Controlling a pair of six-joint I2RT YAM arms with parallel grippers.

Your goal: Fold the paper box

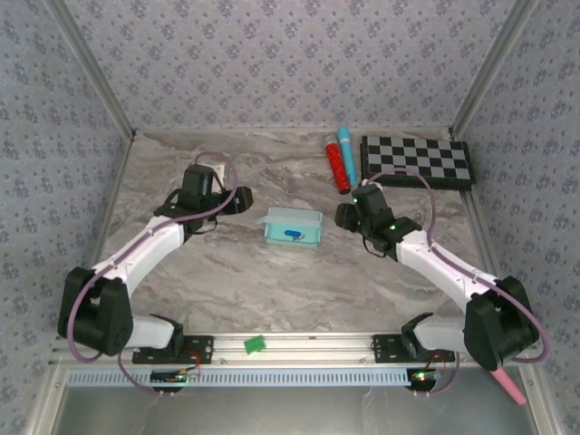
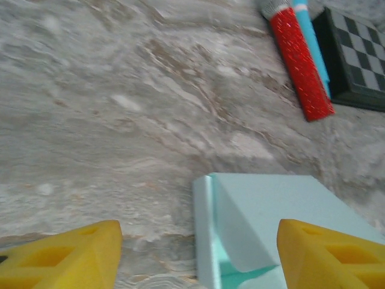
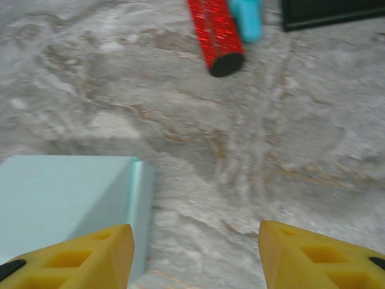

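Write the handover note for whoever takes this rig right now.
Left gripper: open, holding nothing, beside the box's left end.
Right gripper: open, holding nothing, beside its right end.
Paper box: lies between the two, gripped by neither.
Done: the card already stands as a small rectangular box.
Left: its left end looks not fully closed. Check it, tuck it in and press it shut.

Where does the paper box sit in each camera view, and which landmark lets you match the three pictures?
Top external: the paper box lies near the middle of the picture.
Left wrist: the paper box is at the bottom, right of centre.
Right wrist: the paper box is at the lower left.
Shared landmark: the red tube, lying beyond the box in every view.
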